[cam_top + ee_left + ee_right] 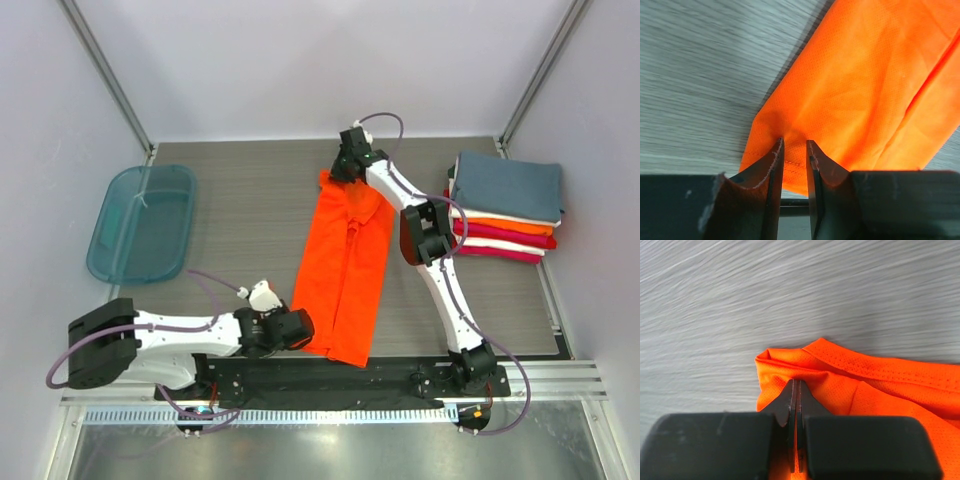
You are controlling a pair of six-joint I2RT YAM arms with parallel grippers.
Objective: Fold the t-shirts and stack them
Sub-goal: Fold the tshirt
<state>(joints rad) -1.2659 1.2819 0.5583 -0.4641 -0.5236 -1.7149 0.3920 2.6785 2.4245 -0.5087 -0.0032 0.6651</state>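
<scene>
A bright orange t-shirt (345,265) lies folded lengthwise into a long strip down the middle of the table. My right gripper (343,168) is at its far end, and the right wrist view shows the jaws (796,383) shut on a bunched corner of the orange cloth (850,390). My left gripper (300,328) is at the near left corner. In the left wrist view its fingers (795,143) stand a little apart over the hem of the shirt (865,85), with cloth showing between them. A stack of folded shirts (505,205), slate blue on top, sits at the right.
A translucent teal tub (143,222) lies at the left of the table. The black rail (350,380) runs along the near edge, just below the shirt's near end. The folded stack is close to the right arm's elbow (425,235).
</scene>
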